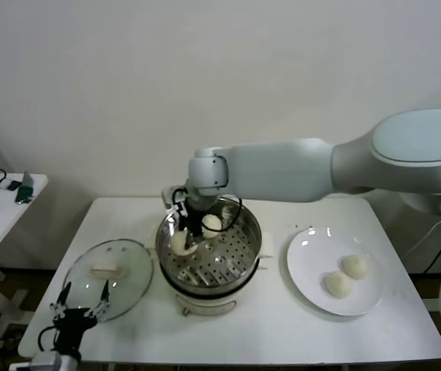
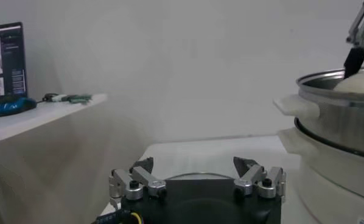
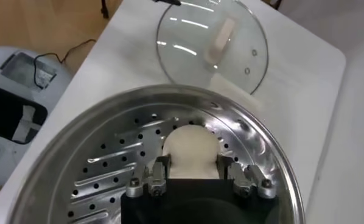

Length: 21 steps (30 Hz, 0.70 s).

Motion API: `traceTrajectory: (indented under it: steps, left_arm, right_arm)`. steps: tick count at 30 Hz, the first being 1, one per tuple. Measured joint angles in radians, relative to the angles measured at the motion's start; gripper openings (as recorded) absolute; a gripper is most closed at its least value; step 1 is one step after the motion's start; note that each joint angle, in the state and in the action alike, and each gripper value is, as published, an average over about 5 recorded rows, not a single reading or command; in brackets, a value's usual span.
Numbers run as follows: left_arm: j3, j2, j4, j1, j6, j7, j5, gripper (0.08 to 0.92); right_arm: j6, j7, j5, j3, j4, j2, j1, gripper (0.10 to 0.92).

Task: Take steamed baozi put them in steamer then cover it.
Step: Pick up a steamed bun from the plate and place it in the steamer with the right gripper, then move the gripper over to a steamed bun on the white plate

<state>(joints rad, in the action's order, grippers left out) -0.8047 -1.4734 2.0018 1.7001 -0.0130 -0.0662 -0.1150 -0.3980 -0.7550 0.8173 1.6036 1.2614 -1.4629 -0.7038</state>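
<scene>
A plain white wall backs a white table [image 1: 228, 340] filling the lower half of the head view. At its centre stands the steamer [image 1: 235, 267], and the right gripper [image 1: 191, 232] reaches down into the basket with its fingers clamped on a bun [image 3: 192, 152], low over the perforated floor, presumably so it can be set down without rolling. A second bun [image 1: 212, 224] already lies just beyond it. Two more baozi [image 1: 346, 275] wait on the white plate [image 1: 305, 267] at centre right. The cover [image 1: 108, 277] lies flat at lower left, clear of the basket so loading stays unobstructed. The left gripper [image 1: 79, 301] hangs beside the cover's near edge, fingers spread and empty, though whether it touches the rim is hard to tell.
</scene>
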Motion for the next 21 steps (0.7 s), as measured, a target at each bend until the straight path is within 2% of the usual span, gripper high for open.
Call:
traceTrajectory:
  steps: [3,10,13,21]
  left_arm:
    - [0.001,0.0,0.0,0.0,0.0,0.0,0.0,0.823]
    - [0.0,-0.001,0.003,0.0,0.0,0.001,-0.001,0.823]
    - [0.0,-0.002,0.005,0.0,-0.001,0.001,-0.002,0.823]
    - [0.003,-0.005,0.015,-0.005,-0.008,0.0,0.0,0.823]
  right_arm:
    - [-0.001,0.007,-0.009,0.001,-0.011,-0.006,0.009,0.572]
    - [0.008,0.005,-0.01,-0.008,-0.017,-0.005,0.01,0.763]
    - [0.021,-0.013,-0.005,-0.01,-0.008,0.012,-0.007,0.811]
    - [0.076,-0.111,0.014,-0.002,0.043,0.15,-0.1,0.823]
